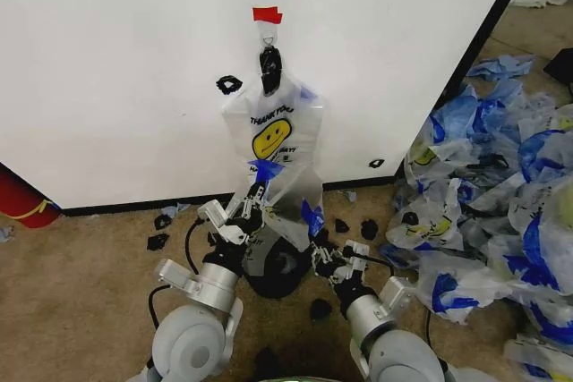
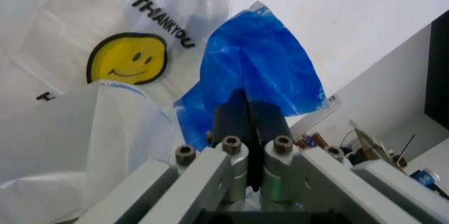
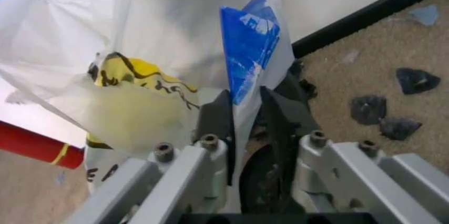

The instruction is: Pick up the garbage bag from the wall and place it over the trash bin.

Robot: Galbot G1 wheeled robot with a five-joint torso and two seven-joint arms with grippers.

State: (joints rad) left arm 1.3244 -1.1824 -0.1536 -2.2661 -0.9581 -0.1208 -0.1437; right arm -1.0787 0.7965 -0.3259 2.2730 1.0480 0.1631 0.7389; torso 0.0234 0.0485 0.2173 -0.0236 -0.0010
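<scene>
The garbage bag [image 1: 273, 136] hangs from the 2 tools; another hangs upright on the wall [image 1: 125, 69], caught at a small hook [image 1: 269, 42] under a strip of red tape [image 1: 267, 14]. Smiley face and "THANK YOU" print face the room. The held bag's mouth is at its top, so the 2 blue handles are the parts within reach.

Left tool [image 1: 256, 194]: raised to the held bag's upper edge, pads pressed together on 1 blue handle [image 2: 256, 71]; the left wrist view shows the blue film rising from between the closed black pads [image 2: 228, 116].

Right tool [image 1: 320, 248]: lower and to the right, on the other blue handle [image 3: 249, 45]. In the right wrist view the film runs down between 2 black pads [image 3: 214, 121] with a narrow gap showing; it looks pinched, though less tightly than on the left.

The trash bin [image 1: 279, 267] stands on the carpet directly under the bag, between the 2 arms. My reading: a grip on each handle lets the mouth be spread and drawn down over the rim once the bag is off the hook. It is already off.

Black scraps [image 1: 161, 230] lie along the base strip; a heap of blue-and-white bags [image 1: 501, 194] lies to the right.
</scene>
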